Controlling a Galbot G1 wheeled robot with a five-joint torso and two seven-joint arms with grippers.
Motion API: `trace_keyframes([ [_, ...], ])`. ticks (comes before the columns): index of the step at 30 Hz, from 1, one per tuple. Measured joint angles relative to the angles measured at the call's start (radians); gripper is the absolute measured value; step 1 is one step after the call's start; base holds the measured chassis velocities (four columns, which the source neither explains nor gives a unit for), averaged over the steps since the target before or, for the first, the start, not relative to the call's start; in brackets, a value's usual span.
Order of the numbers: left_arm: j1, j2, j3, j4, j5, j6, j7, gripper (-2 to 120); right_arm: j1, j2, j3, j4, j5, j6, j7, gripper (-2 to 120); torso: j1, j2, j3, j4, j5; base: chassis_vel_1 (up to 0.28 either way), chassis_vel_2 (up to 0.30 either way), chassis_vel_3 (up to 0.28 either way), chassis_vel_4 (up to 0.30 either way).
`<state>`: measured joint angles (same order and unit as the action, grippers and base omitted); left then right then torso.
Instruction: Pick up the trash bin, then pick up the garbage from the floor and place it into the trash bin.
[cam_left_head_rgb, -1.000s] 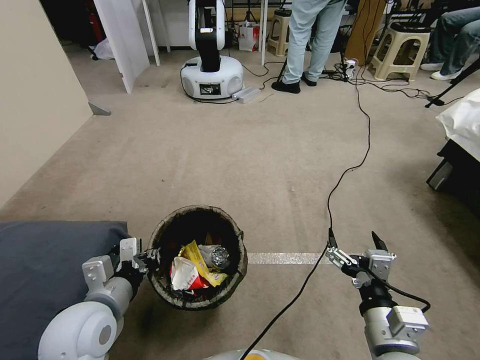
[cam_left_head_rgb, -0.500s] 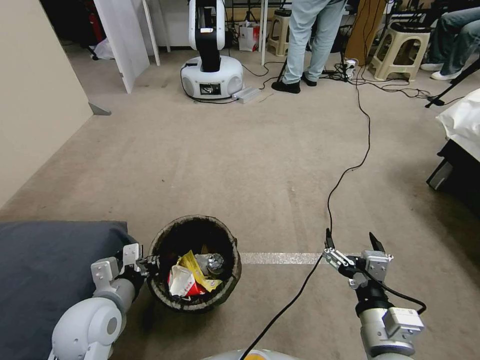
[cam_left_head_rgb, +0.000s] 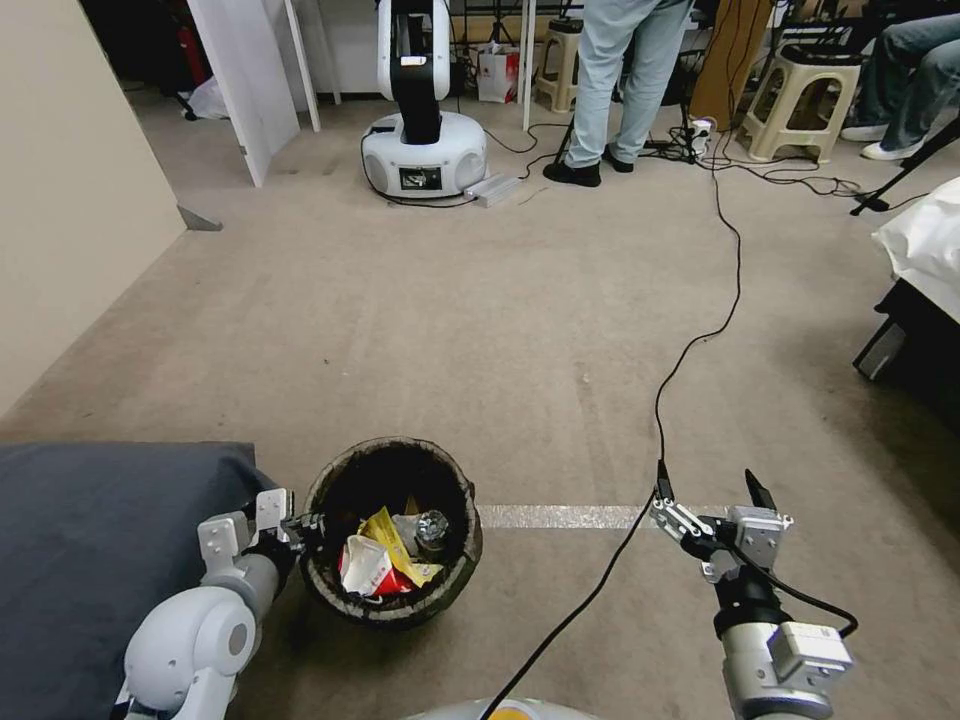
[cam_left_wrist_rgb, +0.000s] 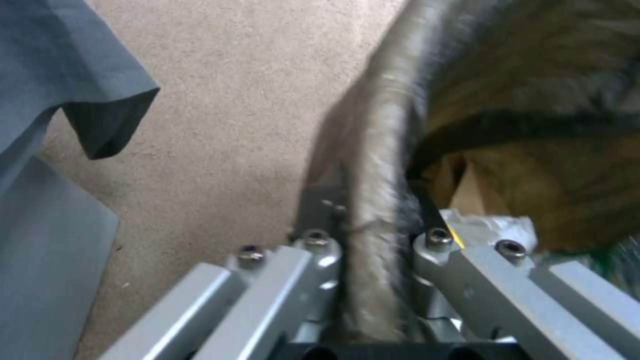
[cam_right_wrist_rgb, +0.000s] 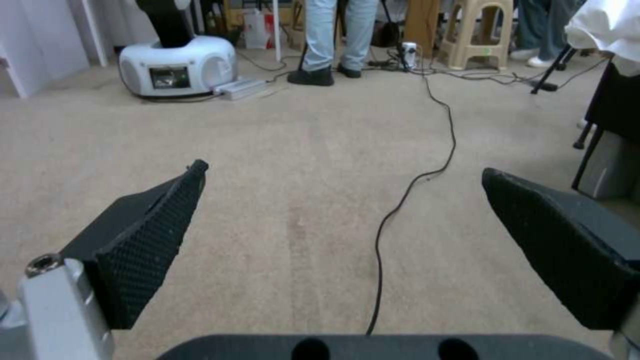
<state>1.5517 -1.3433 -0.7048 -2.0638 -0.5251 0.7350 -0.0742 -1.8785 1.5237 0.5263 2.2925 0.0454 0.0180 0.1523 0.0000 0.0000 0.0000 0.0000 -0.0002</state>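
The trash bin (cam_left_head_rgb: 392, 608), lined with a dark bag folded over its rim, hangs low in front of me, left of centre. My left gripper (cam_left_head_rgb: 300, 524) is shut on the bin's left rim; the left wrist view shows the rim (cam_left_wrist_rgb: 380, 165) pinched between my left gripper's (cam_left_wrist_rgb: 375, 239) fingers. Garbage lies inside the bin: a red-and-white carton (cam_left_head_rgb: 364, 566), a yellow wrapper (cam_left_head_rgb: 392, 537) and a shiny crumpled piece (cam_left_head_rgb: 432, 524). My right gripper (cam_left_head_rgb: 708, 492) hangs open over the carpet to the right, holding nothing, its black pads (cam_right_wrist_rgb: 155, 225) wide apart.
A black cable (cam_left_head_rgb: 662, 395) runs over the carpet past my right gripper. Grey fabric (cam_left_head_rgb: 100, 540) lies at the left beside the bin. A tape strip (cam_left_head_rgb: 560, 516) crosses the floor. Another robot's base (cam_left_head_rgb: 424, 150), a person's legs, stools and a bed edge (cam_left_head_rgb: 920, 250) stand farther off.
The bin has sunk lower and looks smaller, still held by my left gripper, and the left arm has dropped with it. The right gripper has barely shifted.
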Motion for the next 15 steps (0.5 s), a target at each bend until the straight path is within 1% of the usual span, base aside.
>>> trace_keyframes([
  [2,-0.003,0.003,0.0,0.006,0.0,0.0,0.002,24,0.0,0.005,0.0,0.0,-0.002,0.0,0.0,100,0.0,0.0,0.0,0.0,0.0001,0.0,0.0,0.0,0.0],
  [3,-0.004,0.004,0.0,0.007,0.0,0.0,0.002,27,0.0,0.006,0.0,0.001,-0.003,0.0,0.0,100,0.0,0.0,0.0,0.0,0.0,0.0,0.0,0.0,0.0],
  [4,-0.004,0.004,0.0,0.007,0.0,0.0,0.002,27,0.0,0.006,0.0,0.001,-0.003,0.0,0.0,100,0.0,0.0,0.0,0.0,0.0,0.0,0.0,0.0,0.0],
  [5,-0.005,0.005,0.0,0.01,0.0,0.0,0.003,34,0.0,0.009,0.0,0.001,-0.004,0.0,0.0,100,0.0,0.0,0.0,0.0,0.0001,0.0,0.0,0.0,0.0],
  [7,-0.007,0.006,-0.001,0.012,0.0,0.0,0.004,42,-0.001,0.011,0.0,0.002,-0.005,0.0,0.0,100,0.0,0.0,0.0,0.0,0.0001,0.0,0.0,0.0,0.0],
  [8,-0.007,0.006,-0.001,0.012,0.0,0.0,0.004,42,-0.001,0.011,0.0,0.002,-0.005,0.0,0.0,100,0.0,0.0,0.0,0.0,0.0001,0.0,0.0,0.0,0.0],
  [11,-0.009,0.008,-0.004,0.013,-0.002,0.0,0.006,56,-0.002,0.015,0.0,0.003,-0.008,0.0,0.0,100,0.0,0.0,0.0,0.0,0.0001,0.0,0.0,0.0,0.0],
  [12,-0.009,0.008,-0.004,0.013,-0.002,0.0,0.006,56,-0.002,0.015,0.0,0.003,-0.008,0.0,0.0,100,0.0,0.0,0.0,0.0,0.0001,0.0,0.0,0.0,0.0],
  [14,-0.01,0.008,-0.007,0.014,-0.002,0.0,0.007,68,-0.002,0.018,0.0,0.004,-0.01,-0.001,0.0,100,0.0,0.0,0.0,0.0,0.0001,0.0,0.0,0.0,0.0],
  [15,-0.011,0.008,-0.009,0.014,-0.002,0.0,0.008,71,-0.002,0.019,-0.001,0.004,-0.011,-0.002,0.0,100,0.0,0.0,0.0,0.0,0.0002,0.0,0.0,0.0,0.0],
])
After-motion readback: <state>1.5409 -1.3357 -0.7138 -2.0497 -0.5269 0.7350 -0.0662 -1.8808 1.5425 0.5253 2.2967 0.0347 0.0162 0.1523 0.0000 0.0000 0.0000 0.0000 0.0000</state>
